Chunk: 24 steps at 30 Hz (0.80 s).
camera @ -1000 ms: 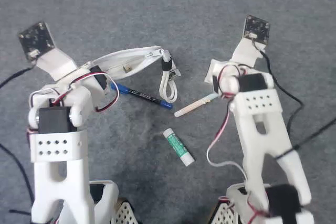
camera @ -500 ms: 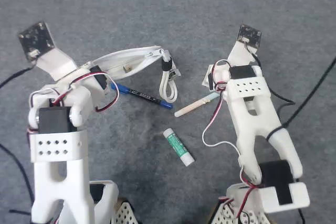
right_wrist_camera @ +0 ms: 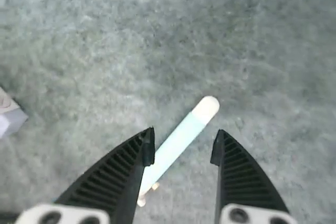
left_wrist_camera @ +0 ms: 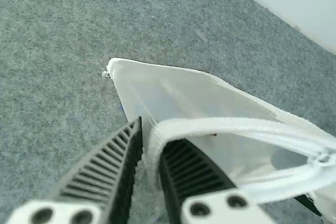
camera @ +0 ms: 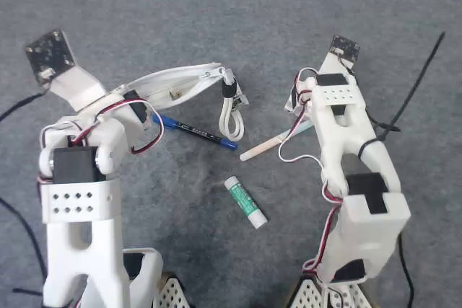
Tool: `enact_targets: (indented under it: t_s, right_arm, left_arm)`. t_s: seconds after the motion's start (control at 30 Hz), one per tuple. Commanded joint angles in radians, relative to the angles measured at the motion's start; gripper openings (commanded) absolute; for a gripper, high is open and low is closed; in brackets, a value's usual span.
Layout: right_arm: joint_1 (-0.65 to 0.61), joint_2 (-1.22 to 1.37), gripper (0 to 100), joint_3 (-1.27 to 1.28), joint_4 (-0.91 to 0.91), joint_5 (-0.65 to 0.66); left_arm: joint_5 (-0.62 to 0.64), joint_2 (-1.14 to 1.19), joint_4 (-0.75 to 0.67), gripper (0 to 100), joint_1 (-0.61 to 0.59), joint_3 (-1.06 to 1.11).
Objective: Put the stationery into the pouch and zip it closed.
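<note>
A white pouch (camera: 175, 80) lies unzipped at the back left, its zipper pull (camera: 227, 76) at the end toward the middle. My left gripper (left_wrist_camera: 148, 135) is shut on the pouch rim (left_wrist_camera: 220, 126) at the pouch's left end. A pale mint pen (camera: 269, 143) lies at centre right. My right gripper (right_wrist_camera: 184, 136) hangs open over it, one finger on each side of the pen (right_wrist_camera: 181, 136). On the mat also lie a blue pen (camera: 196, 131), a green-and-white glue stick (camera: 245, 202) and a coiled white cable (camera: 231, 110).
The grey mat (camera: 216, 27) runs back to a pale wall. Both arm bases stand at the near edge. A small white tag (right_wrist_camera: 9, 116) lies near the right gripper. Bare mat shows between the glue stick and the arms.
The right arm has stretched forward and its wrist has come down over the mint pen. The left arm, the pouch and the other items have stayed put.
</note>
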Motion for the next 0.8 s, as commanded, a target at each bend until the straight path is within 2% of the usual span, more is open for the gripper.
enact_targets:
  t_s: [0.0,0.33,0.5,0.7,0.77]
  right_arm:
    - [0.012,0.035,17.3,-0.083,0.004,-0.012]
    - [0.013,0.180,17.2,-0.176,0.013,-0.011]
    - [0.008,0.228,9.8,-0.265,0.105,-0.012]
    - [0.004,0.248,0.6,-0.298,0.108,-0.014]
    - [-0.013,0.225,0.9,-0.298,0.110,-0.014]
  left_arm:
    - [-0.009,0.008,-0.025,1,-0.005,-0.005]
    - [-0.009,0.005,-0.025,1,-0.005,-0.005]
    - [-0.009,0.003,-0.025,1,-0.005,-0.008]
    - [-0.009,0.003,-0.025,1,-0.005,-0.007]
    - [-0.009,0.003,-0.025,1,-0.005,-0.007]
